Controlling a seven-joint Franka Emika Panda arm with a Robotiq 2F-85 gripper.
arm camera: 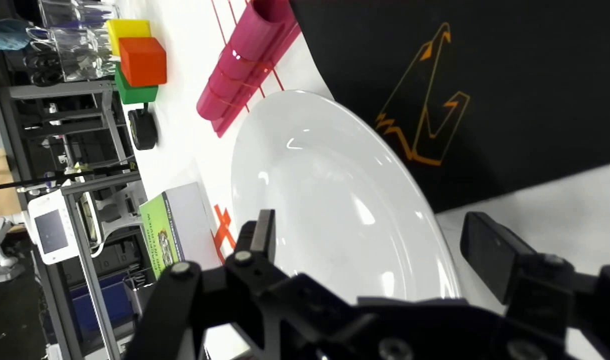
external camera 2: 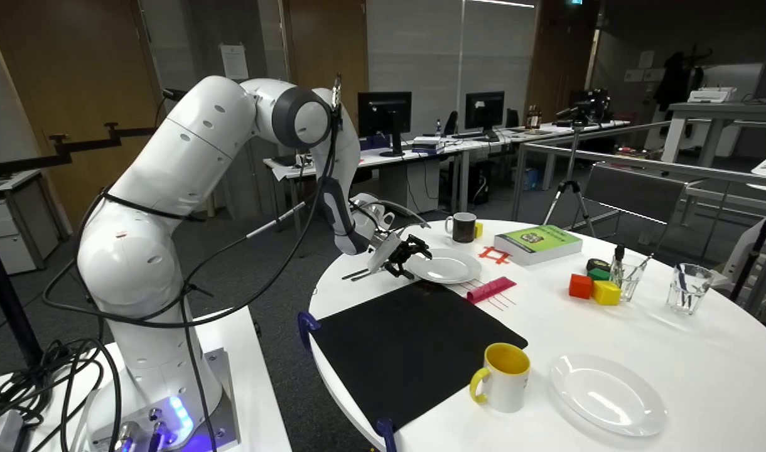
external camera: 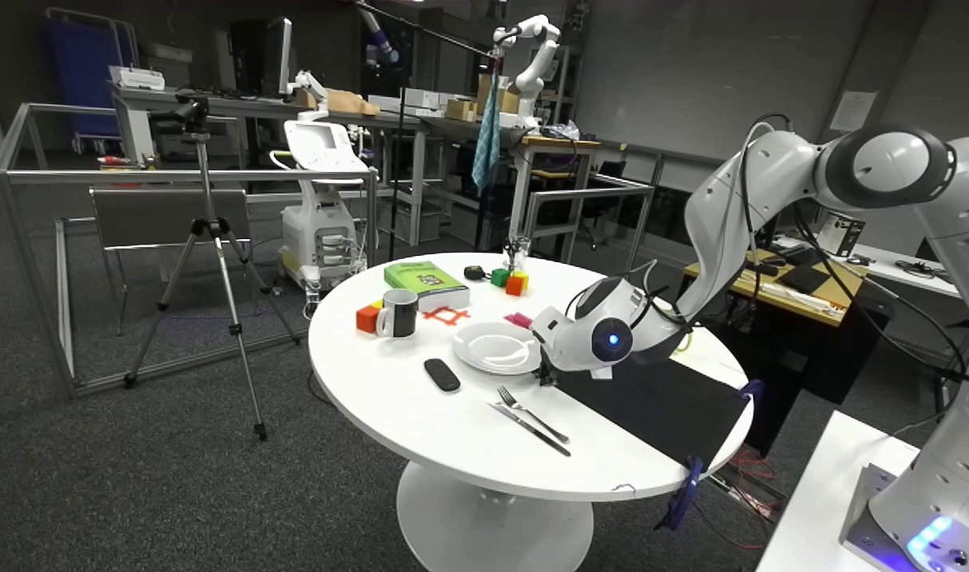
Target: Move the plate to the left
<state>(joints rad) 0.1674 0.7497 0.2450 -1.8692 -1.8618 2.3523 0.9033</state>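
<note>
The plate (external camera: 496, 348) is white and round and lies flat on the round white table, at the corner of the black placemat. It also shows in an exterior view (external camera 2: 449, 266) and in the wrist view (arm camera: 330, 190). My gripper (external camera: 545, 375) is low at the plate's rim, tilted; it also shows in an exterior view (external camera 2: 414, 258). In the wrist view the gripper (arm camera: 370, 225) has its fingers wide apart, one over the plate's inside and one outside the rim. Whether a finger touches the plate I cannot tell. The gripper's body hides the plate's near part.
Nearby are the placemat (external camera 2: 420, 345), a pink piece (arm camera: 240, 65), a red-orange lattice (external camera: 446, 315), a black case (external camera: 442, 375), a fork (external camera: 532, 413) and a knife (external camera: 530, 429). Farther off: a book (external camera 2: 537, 243), a dark mug (external camera 2: 463, 227), a yellow-white mug (external camera 2: 505, 383), another white plate (external camera 2: 609, 394).
</note>
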